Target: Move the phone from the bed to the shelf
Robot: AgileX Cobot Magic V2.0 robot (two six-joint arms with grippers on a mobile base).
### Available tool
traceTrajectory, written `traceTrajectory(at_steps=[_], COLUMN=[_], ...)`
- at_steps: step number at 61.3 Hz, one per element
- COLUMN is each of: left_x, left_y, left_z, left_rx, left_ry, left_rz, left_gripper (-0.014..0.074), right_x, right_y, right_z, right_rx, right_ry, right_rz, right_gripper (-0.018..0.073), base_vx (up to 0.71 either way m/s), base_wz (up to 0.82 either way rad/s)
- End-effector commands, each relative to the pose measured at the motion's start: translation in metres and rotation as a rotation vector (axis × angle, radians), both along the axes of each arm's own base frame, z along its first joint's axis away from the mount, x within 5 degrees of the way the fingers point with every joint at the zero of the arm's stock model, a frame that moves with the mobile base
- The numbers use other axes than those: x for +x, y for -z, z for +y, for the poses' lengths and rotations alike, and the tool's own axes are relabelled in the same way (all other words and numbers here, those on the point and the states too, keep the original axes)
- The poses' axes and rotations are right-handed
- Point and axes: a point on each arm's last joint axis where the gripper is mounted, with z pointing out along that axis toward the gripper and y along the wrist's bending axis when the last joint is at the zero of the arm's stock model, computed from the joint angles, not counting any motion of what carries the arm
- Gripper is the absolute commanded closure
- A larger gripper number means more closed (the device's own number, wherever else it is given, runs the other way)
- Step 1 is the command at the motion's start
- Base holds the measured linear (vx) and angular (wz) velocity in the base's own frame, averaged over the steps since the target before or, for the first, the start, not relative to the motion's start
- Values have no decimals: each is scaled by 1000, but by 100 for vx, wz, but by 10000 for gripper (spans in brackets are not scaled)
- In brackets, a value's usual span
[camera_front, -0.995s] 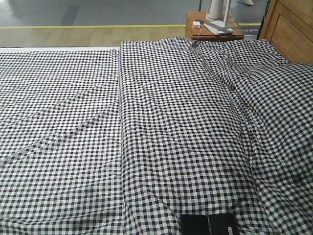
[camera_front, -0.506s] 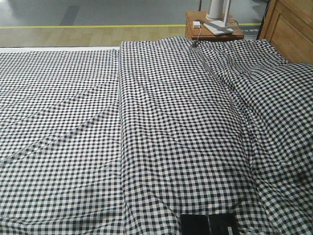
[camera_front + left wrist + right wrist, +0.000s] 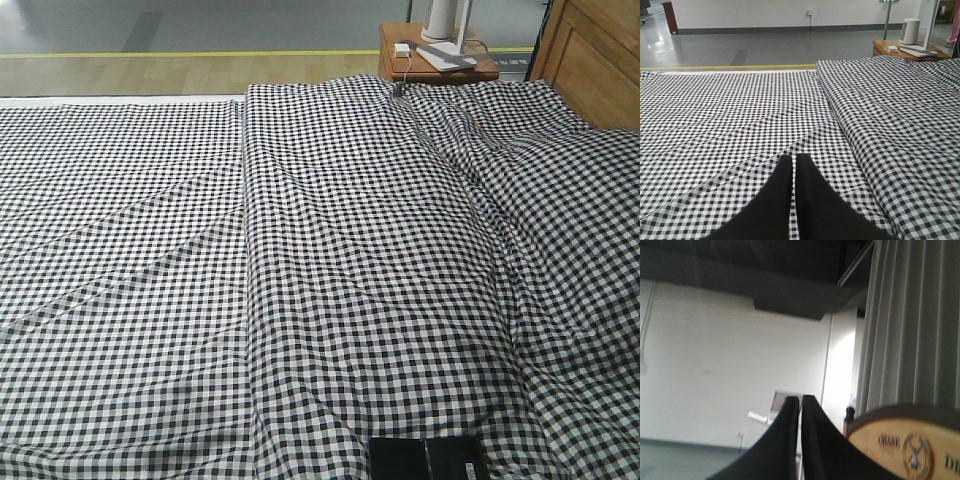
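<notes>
— Gingham bedding in black and white is spread across the whole bed (image 3: 330,250) in the front view. Where is the phone to be found?

— What is taken for the phone (image 3: 425,460) is seen as a flat, glossy black rectangle lying on the checks at about 6 o'clock, a little toward 5. It is cut off by the lower edge of the view, so only part of it is shown. It is touched by neither gripper.

— What is seen around it?

— A long fold (image 3: 246,300) in the cover is run from 12 o'clock down to 6, well left of the phone. At 1 o'clock, past the bed, a small brown bedside table (image 3: 480,70) is stood, with white items laid on it. At 2 o'clock the bedding is met by the brown wooden headboard (image 3: 590,50).

— How are the grippers held?

— The left gripper (image 3: 795,160) is seen low over the bedding, at 6 o'clock in its wrist view. Its black fingers (image 3: 775,195) are brought almost together; only a hairline of checks is shown between them, and nothing is gripped. The right gripper (image 3: 800,400) is pointed upward toward a white wall and a dark ceiling. Its fingers are likewise closed to a thin slit, and nothing is held. A pale curtain (image 3: 915,325) is hung at 3 o'clock, and a rounded wooden panel (image 3: 910,445) bearing an emblem is seen at 5 o'clock.
</notes>
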Motion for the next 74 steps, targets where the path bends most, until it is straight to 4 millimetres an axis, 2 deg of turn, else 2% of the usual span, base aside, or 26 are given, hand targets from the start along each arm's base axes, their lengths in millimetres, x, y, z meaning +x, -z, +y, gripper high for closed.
traceTrajectory(at_steps=[1,9,16,26,33,41,57,65,74], left_x=[1,1,1,1,1,1,1,1,1], left_y=[-5,-5,-5,-5,-5,-5,-5,-5,-5], left_z=[0,0,0,0,0,0,0,0,0], left_rx=[-9,-9,-9,-9,-9,-9,-9,-9,-9], left_ry=[-4,-4,-4,-4,-4,-4,-4,-4,-4], left_rz=[-72,-72,-72,-72,-72,-72,-72,-72,-72], left_gripper=[596,596,596,596,596,596,596,596,596], right_x=[-6,2,18,51,78,107,146,157,160], right_y=[-42,-78,-104,-120,-115,-99,-61,-50,-48], right_z=[0,0,0,-1,-2,-2,-3,-4,-4], right_rx=[-28,-23,-21,-15,-2,49,81,86,89], right_ry=[20,14,8,-4,-15,-35,-42,-42,-44], right_rz=[-116,-108,-17,201,366,529,829,901,911], right_gripper=[564,564,564,564,564,560,519,427,221], base_vx=[0,0,0,0,0,0,0,0,0], base_wz=[0,0,0,0,0,0,0,0,0])
